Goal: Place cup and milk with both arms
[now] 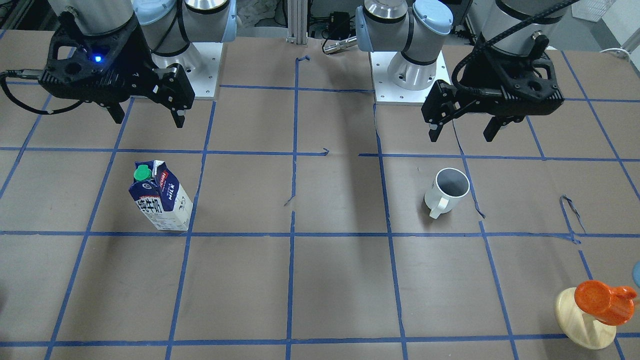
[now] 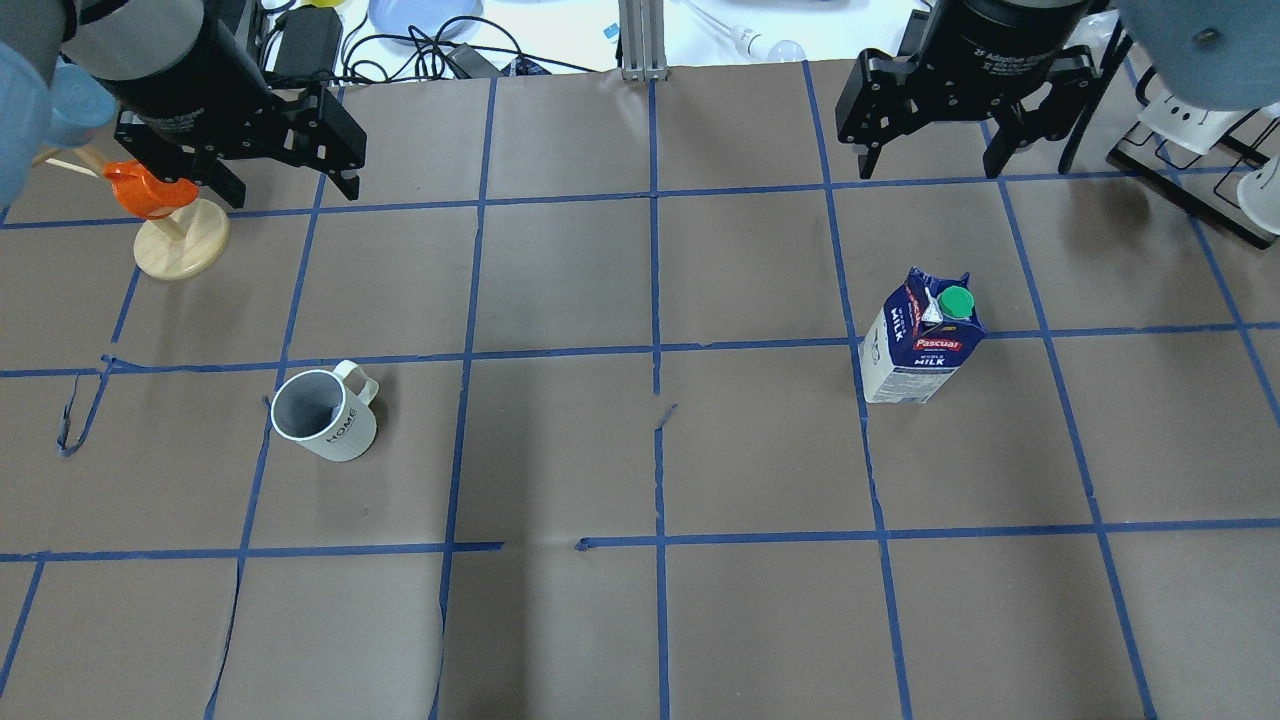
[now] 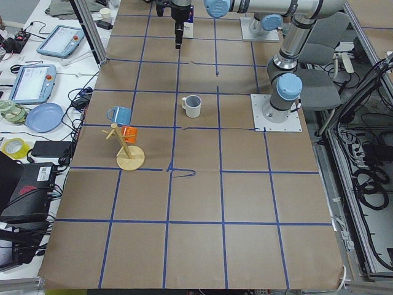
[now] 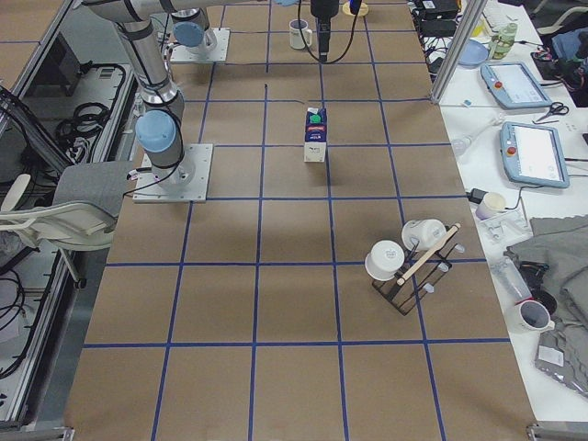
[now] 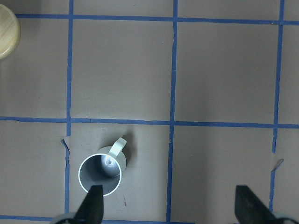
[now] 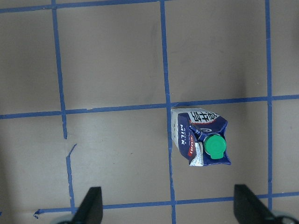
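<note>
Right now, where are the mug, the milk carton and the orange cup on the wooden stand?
mug [image 2: 325, 410]: overhead view, grey inner wall.
milk carton [image 2: 922, 335]: overhead view, blue upper part.
orange cup [image 1: 602, 302]: front-facing view, orange body.

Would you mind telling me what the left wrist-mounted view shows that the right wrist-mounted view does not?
Only the left wrist view shows the cup, upright, and an edge of the wooden stand base. Only the right wrist view shows the milk, standing, green cap up. Both share the taped table and an open, empty gripper: left gripper, right gripper.
</note>
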`<state>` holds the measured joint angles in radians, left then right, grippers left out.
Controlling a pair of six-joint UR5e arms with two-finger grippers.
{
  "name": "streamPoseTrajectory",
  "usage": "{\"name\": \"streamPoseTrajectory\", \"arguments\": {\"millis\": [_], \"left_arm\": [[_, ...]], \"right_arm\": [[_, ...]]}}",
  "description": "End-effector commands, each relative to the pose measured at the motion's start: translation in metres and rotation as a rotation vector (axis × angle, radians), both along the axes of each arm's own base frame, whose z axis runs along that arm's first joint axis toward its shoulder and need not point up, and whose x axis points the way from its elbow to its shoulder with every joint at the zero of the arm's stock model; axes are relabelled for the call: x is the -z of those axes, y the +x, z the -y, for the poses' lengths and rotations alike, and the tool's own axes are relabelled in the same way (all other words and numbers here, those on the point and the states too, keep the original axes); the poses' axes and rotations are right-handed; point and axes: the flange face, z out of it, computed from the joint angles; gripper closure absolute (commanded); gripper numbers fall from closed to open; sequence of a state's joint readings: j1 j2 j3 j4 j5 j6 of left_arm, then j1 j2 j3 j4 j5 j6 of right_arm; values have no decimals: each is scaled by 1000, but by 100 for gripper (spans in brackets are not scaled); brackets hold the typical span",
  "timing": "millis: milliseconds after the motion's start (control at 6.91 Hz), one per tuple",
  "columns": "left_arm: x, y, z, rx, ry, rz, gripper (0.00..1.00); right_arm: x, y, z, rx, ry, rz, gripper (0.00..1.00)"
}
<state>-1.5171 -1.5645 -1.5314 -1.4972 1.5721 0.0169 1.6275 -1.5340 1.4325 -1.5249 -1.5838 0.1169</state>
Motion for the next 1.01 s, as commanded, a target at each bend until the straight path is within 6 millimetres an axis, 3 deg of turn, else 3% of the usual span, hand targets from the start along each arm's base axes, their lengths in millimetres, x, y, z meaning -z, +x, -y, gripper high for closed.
{"name": "streamPoseTrajectory", "arguments": {"millis": [0,868], "left_arm": [[1,0,1,0,1,-3,0],[4,2,-6,-4,38,6,0]], "right_arm": [[2,0,-1,3,8,-1,0],[2,0,-1,3,8,0,0]]}}
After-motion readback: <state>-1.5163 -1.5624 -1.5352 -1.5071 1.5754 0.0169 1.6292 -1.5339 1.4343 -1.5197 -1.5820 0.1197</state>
